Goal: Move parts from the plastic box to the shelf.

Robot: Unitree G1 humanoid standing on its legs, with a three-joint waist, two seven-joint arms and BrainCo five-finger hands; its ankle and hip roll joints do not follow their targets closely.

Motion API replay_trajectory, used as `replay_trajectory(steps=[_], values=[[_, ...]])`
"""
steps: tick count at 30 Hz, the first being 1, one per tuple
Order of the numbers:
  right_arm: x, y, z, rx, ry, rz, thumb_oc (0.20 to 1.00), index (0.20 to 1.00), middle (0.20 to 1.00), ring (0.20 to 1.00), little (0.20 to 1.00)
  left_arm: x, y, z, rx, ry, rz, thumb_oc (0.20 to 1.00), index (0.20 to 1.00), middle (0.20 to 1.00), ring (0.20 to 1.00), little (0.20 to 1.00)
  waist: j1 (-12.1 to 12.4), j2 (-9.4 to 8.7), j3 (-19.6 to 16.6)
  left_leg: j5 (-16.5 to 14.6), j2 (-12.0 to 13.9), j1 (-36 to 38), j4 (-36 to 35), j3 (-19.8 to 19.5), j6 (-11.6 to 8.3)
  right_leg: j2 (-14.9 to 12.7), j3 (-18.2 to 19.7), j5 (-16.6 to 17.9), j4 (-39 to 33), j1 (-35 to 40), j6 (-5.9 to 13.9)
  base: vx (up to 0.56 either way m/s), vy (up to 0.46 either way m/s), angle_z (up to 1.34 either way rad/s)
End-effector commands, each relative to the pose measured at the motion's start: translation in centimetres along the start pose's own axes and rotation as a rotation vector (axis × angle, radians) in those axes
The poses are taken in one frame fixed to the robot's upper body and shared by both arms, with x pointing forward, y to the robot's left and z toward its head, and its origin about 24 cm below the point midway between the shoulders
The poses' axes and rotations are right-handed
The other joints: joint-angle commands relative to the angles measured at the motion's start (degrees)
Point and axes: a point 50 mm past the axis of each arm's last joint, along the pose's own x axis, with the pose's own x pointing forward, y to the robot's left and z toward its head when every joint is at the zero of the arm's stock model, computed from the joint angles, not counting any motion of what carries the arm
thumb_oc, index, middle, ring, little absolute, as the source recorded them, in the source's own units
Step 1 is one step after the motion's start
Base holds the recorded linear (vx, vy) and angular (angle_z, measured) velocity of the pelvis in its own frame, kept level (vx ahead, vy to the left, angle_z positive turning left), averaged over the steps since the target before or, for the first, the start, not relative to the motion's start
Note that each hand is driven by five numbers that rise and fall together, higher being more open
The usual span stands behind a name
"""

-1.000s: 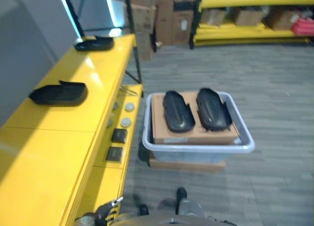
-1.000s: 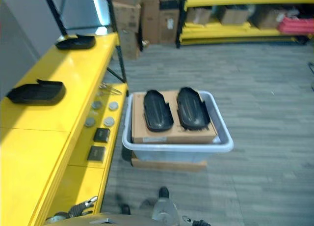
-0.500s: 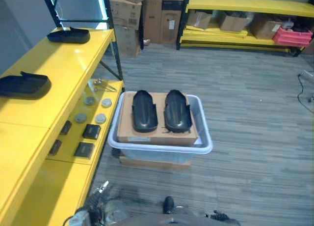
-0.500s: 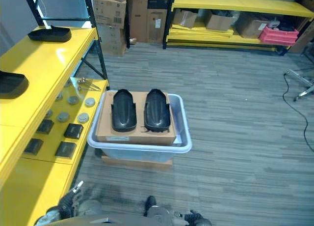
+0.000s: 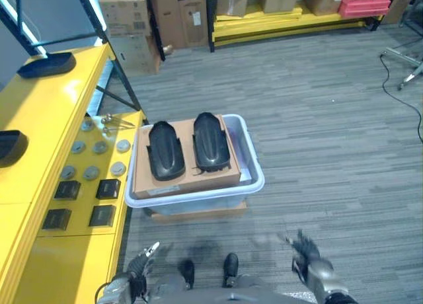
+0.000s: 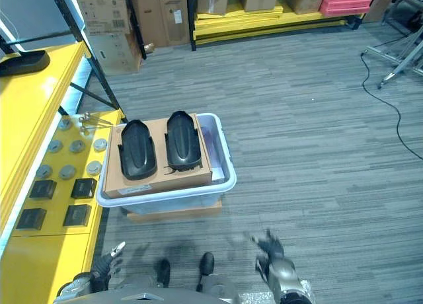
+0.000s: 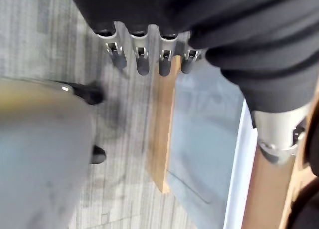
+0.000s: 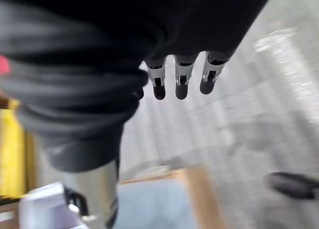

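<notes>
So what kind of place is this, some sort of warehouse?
Most likely a warehouse or factory stockroom. Yellow shelves stand along one side, more racks at the back hold cardboard boxes, and a plastic box on the floor holds two black parts.

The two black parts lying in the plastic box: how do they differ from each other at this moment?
The left part lies nearer the yellow shelf; the right part lies toward the open floor. The left part sits a little closer to the robot, the right part a little farther back. Both are dark, elongated shells lying side by side on the cardboard inside the plastic box, untouched by either hand.
</notes>
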Motion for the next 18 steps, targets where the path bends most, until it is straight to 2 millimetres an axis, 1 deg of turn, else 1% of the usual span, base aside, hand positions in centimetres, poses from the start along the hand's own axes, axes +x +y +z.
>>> replay_trajectory(steps=[1,2,5,6,7,11,13,15,16,17,18], values=[[1.2,-0.5,4.2,0.008,-0.149,-0.163,1.000,1.000,1.000,1.000,1.000,-1.0,2.5,-0.9,0.024,0.022,0.079,1.000,1.000,1.000,1.000,1.000,2.2,-1.22,-0.4,-1.0,-1.0,-2.4,-1.6,-1.3,3.43,-6.1,7.4,-3.0,3.8,-0.4,5.92,0.07,0.013,0.01],[0.9,-1.0,6.6,0.030,-0.258,-0.193,1.000,1.000,1.000,1.000,1.000,-1.3,2.8,-1.2,0.005,0.023,0.093,1.000,1.000,1.000,1.000,1.000,2.1,-1.20,-0.8,-1.0,-1.0,-1.8,-2.5,-0.9,3.57,-6.1,7.2,-3.0,3.4,0.0,6.05,0.07,0.016,0.05],[0.2,-2.1,10.3,0.046,-0.415,-0.253,1.000,1.000,1.000,1.000,1.000,-1.6,3.2,-1.6,-0.001,0.034,0.106,1.000,1.000,1.000,1.000,1.000,2.1,-1.16,-1.6,-1.3,-1.0,-1.1,-3.3,-0.2,3.70,-6.2,6.7,-2.9,2.6,0.7,6.36,0.06,0.016,0.09],[0.0,-2.4,11.0,0.054,-0.457,-0.273,1.000,1.000,1.000,1.000,1.000,-1.6,3.3,-1.7,0.001,0.039,0.107,1.000,1.000,1.000,1.000,1.000,2.3,-1.13,-1.8,-1.4,-1.0,-1.0,-3.4,-0.1,3.76,-6.3,6.6,-3.0,2.4,0.9,6.41,0.09,0.021,0.11],[-0.5,-3.2,13.6,0.074,-0.561,-0.314,1.000,1.000,1.000,1.000,1.000,-1.9,3.5,-2.2,0.012,0.052,0.105,1.000,1.000,1.000,1.000,1.000,2.8,-1.02,-2.3,-1.7,-1.0,-0.6,-3.4,0.3,3.87,-6.5,6.1,-3.1,2.2,1.5,6.49,0.09,0.021,0.08],[-1.4,-4.4,16.0,0.093,-0.661,-0.375,1.000,1.000,1.000,1.000,1.000,-2.3,3.6,-3.0,0.012,0.075,0.109,1.000,1.000,1.000,1.000,1.000,3.6,-0.89,-2.9,-2.2,-1.1,-0.4,-3.4,0.8,3.97,-6.8,5.4,-3.4,1.7,2.2,6.62,0.08,0.016,0.01],[-1.6,-5.2,16.7,0.042,-0.684,-0.446,1.000,1.000,1.000,1.000,1.000,-2.5,3.7,-3.4,0.026,0.091,0.103,1.000,1.000,1.000,1.000,1.000,4.1,-0.83,-3.0,-2.2,-1.0,-0.4,-3.4,0.7,4.00,-7.0,5.1,-3.6,2.0,2.3,6.61,0.09,0.015,-0.01],[-1.1,-6.6,17.0,-0.004,-0.660,-0.532,1.000,1.000,1.000,1.000,1.000,-2.7,3.6,-3.9,0.032,0.104,0.086,1.000,1.000,1.000,1.000,1.000,4.9,-0.57,-2.8,-1.9,-1.0,-0.8,-3.3,0.6,3.97,-7.4,4.6,-4.2,3.0,2.1,6.47,0.10,0.084,0.05],[-0.3,-8.4,17.3,-0.063,-0.622,-0.628,1.000,1.000,1.000,1.000,1.000,-2.5,3.3,-3.5,0.034,0.090,0.059,1.000,1.000,1.000,1.000,1.000,6.0,-0.05,-1.7,-1.3,-1.0,-2.4,-2.5,-0.1,3.78,-8.1,3.9,-4.5,4.5,0.7,6.41,-0.02,0.155,0.07],[0.4,-9.3,18.2,-0.074,-0.600,-0.678,1.000,1.000,1.000,1.000,1.000,-2.1,3.1,-2.5,0.030,0.063,0.041,1.000,1.000,1.000,1.000,1.000,6.7,0.30,-0.6,-0.9,-1.3,-4.5,-1.6,-0.5,3.64,-8.6,3.5,-4.5,5.3,-0.9,6.40,-0.12,0.140,0.09],[0.5,-9.5,18.5,-0.079,-0.604,-0.696,1.000,1.000,1.000,1.000,1.000,-1.9,3.0,-2.1,0.030,0.053,0.034,1.000,1.000,1.000,1.000,1.000,6.9,0.42,-0.2,-0.8,-1.3,-5.1,-1.3,-0.7,3.57,-8.7,3.4,-4.5,5.5,-1.4,6.39,-0.24,0.087,0.07]])
